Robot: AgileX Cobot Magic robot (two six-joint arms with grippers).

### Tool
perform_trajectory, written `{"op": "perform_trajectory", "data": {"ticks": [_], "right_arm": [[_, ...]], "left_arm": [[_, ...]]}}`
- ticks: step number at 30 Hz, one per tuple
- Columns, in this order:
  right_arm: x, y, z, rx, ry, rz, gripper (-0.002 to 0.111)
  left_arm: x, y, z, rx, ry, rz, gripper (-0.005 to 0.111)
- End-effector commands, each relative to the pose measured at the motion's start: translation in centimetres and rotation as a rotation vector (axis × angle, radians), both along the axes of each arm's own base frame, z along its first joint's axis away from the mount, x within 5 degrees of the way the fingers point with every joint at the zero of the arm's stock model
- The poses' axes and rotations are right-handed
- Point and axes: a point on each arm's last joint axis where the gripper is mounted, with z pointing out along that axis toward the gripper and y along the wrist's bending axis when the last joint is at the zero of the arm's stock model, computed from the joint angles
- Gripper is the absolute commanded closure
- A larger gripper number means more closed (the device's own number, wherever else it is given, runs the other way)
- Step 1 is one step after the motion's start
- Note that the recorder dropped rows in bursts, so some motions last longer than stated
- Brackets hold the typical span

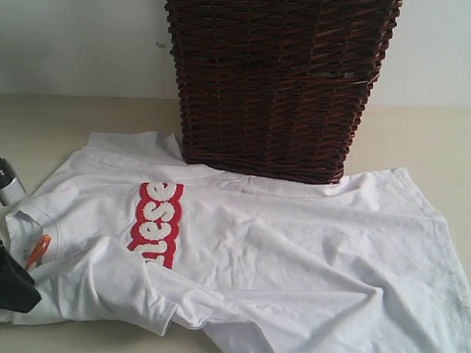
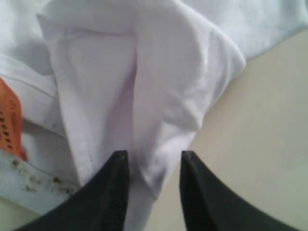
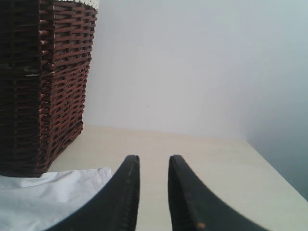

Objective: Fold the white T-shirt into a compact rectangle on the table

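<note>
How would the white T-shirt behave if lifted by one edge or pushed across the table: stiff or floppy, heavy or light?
Probably floppy: the T-shirt lies in soft wrinkles and folds, so it should drape. Likely light, since the cloth looks thin. Pushed, it would probably bunch up rather than slide over the table.

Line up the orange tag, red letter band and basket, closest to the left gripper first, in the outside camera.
1. Orange tag, right beside the left gripper.
2. Red letter band, across the shirt.
3. Basket, at the back.
</note>
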Motion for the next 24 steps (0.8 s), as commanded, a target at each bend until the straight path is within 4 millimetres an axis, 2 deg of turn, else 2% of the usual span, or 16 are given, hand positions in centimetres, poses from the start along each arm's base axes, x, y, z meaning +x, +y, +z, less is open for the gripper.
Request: {"op": "perform_trajectory", "data": {"ticks": [1, 4, 14, 24], "right_arm": [[0.0, 0.0, -0.1, -0.003, -0.003, 0.003, 0.085], [0.0, 0.0, -0.1, -0.003, -0.003, 0.003, 0.085], [0.0, 0.0, -0.1, -0.003, -0.003, 0.003, 0.085], [0.0, 0.0, -0.1, -0.003, -0.003, 0.003, 0.085]], "left_arm": [[-0.4, -0.5, 0.3, -0.050, 0.029, -0.009, 0.095], [-0.5, -0.8, 0.2, -0.092, 0.071, -0.008, 0.102], [-0.7, -1.0, 0.0, -0.124, 0.099, -0.025, 0.102], [-2.9, -1.9, 2.5, -0.277, 0.224, -0.143, 0.102]]}}
